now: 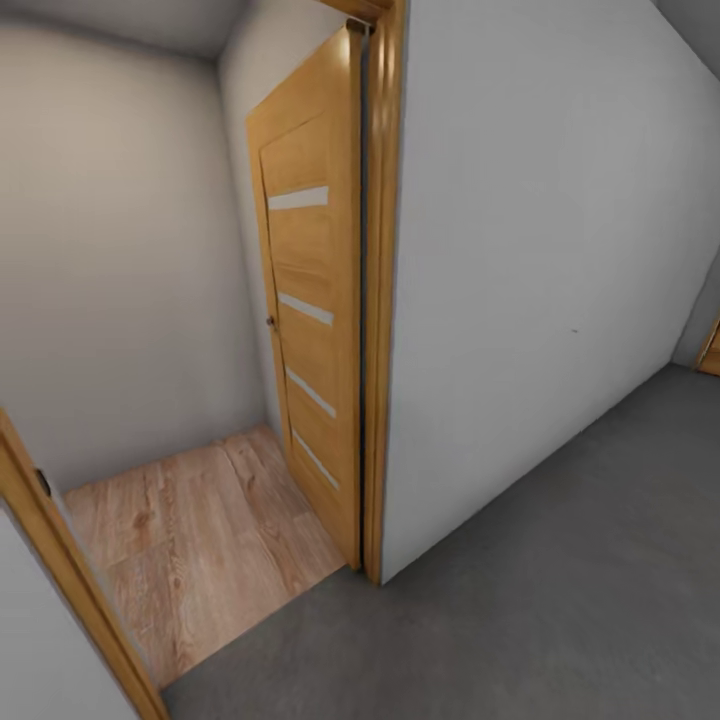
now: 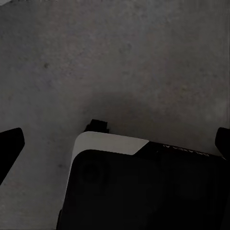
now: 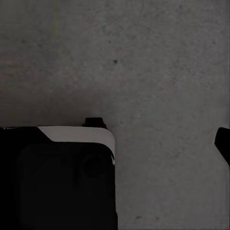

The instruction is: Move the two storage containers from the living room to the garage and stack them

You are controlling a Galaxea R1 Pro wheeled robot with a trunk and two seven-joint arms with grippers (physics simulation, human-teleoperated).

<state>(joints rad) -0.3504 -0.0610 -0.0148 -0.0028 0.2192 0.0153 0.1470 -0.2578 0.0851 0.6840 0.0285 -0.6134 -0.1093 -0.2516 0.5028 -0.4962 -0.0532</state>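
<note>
Dark grey speckled floor [image 1: 560, 600] (concrete-like), meeting light wood plank floor [image 1: 190, 550] at the doorway

Head view: we see soft, even light, edges bowed | wrist views: we see dim, grainy floor [image 2: 120, 57], faint shadow.

Black, white-edged base [image 2: 143, 191]; black fingers [image 2: 9, 146]

- A home interior is indicated by an open wooden door with pale stripes [image 1: 308, 330].
- Beyond that door, light wood plank flooring [image 1: 190, 545] is seen; before it, dark grey concrete-like floor [image 1: 560, 590].
</note>
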